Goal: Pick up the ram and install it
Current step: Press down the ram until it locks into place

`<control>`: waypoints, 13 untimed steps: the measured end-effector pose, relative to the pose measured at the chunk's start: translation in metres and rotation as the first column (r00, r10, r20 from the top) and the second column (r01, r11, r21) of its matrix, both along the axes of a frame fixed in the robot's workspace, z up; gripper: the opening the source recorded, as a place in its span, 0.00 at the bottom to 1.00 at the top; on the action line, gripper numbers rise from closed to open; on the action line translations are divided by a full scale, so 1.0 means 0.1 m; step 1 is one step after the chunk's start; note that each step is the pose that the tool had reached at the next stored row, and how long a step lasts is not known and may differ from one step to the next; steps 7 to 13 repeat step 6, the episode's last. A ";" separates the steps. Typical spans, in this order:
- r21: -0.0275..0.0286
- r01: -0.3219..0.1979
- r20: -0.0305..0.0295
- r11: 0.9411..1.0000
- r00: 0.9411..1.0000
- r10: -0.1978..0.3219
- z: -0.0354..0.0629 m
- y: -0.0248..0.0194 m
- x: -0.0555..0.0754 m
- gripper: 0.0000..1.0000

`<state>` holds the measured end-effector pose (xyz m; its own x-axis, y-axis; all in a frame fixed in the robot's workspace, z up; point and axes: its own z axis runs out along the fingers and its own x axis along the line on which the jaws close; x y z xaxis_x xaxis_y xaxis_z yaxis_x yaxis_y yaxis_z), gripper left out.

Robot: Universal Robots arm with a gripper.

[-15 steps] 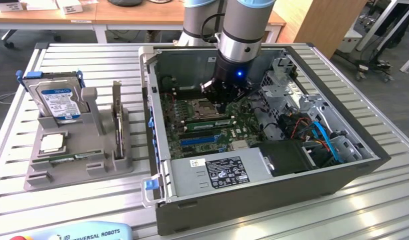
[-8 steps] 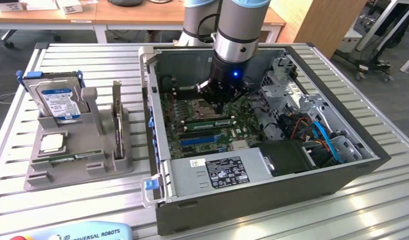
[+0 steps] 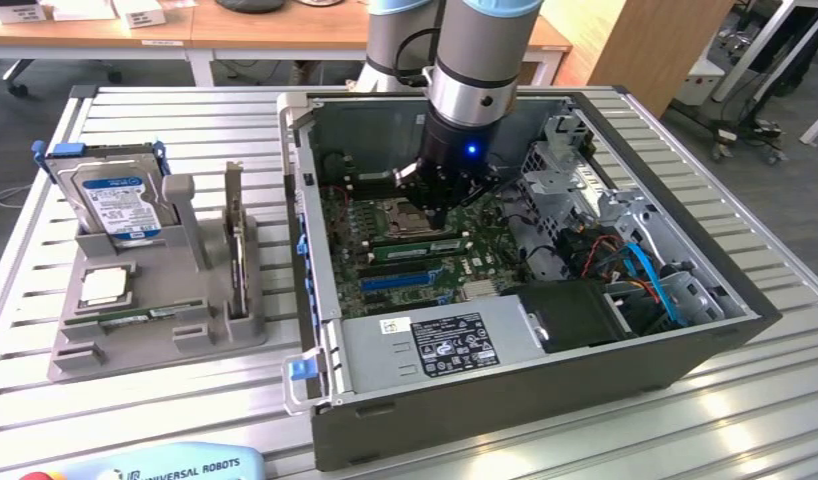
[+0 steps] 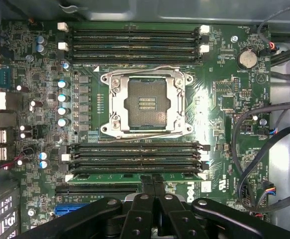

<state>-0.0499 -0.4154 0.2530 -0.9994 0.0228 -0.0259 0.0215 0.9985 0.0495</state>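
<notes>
Black linkage of the pincer (image 4: pixel 153 185) crowds the wrist view's near edge, its two fingers pressed together with no gap. Their tips meet the top edge of the ram (image 4: pixel 135 176), a green stick lying in the slot of the motherboard (image 4: pixel 219 99) nearest the pincer; whether they pinch it or merely press on it is hard to make out. Beyond sits the open processor socket (image 4: pixel 147 105). In the exterior view the arm (image 3: pixel 476 90) reaches down into the computer case (image 3: pixel 516 400) on the table (image 3: pixel 156 400), the ram still in sight.
</notes>
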 end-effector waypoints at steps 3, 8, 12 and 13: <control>0.000 0.000 0.000 1.000 1.000 0.000 0.000 0.000 0.00 0.10; 0.000 0.000 0.000 1.000 1.000 0.000 0.000 0.000 0.00 0.10; 0.000 0.000 0.000 1.000 1.000 0.000 0.000 0.000 0.00 0.10; 0.000 0.000 0.000 1.000 1.000 0.000 0.000 0.000 0.00 0.10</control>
